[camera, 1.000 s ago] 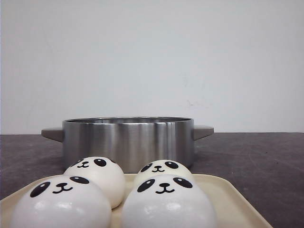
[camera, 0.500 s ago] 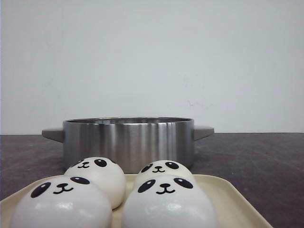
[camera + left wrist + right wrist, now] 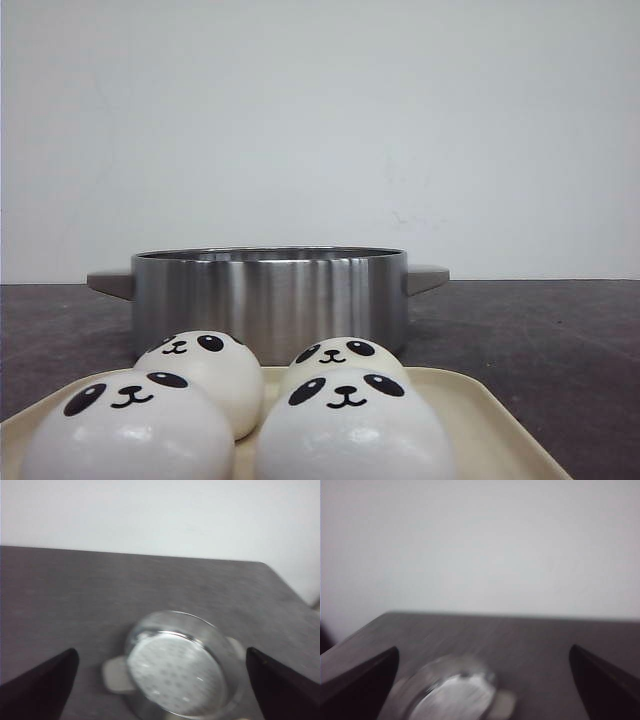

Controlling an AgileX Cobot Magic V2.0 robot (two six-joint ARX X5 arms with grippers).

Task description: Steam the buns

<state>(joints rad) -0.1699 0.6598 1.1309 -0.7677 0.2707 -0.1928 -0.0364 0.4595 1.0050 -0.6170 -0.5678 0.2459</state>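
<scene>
4 buns wait on the tray at 6 o'clock of the empty steamer pot; the left gripper and right gripper hang spread wide, holding nothing, ready to load.

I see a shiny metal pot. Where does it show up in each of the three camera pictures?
Front view: the steel pot stands mid-picture, behind the buns.
Left wrist view: low centre, perforated steamer plate inside.
Right wrist view: bottom left, blurred.
Shared landmark: the pot's grey side handles.

buns: white, black panda faces | pot: brushed silver | tray: cream | table: dark grey
</scene>
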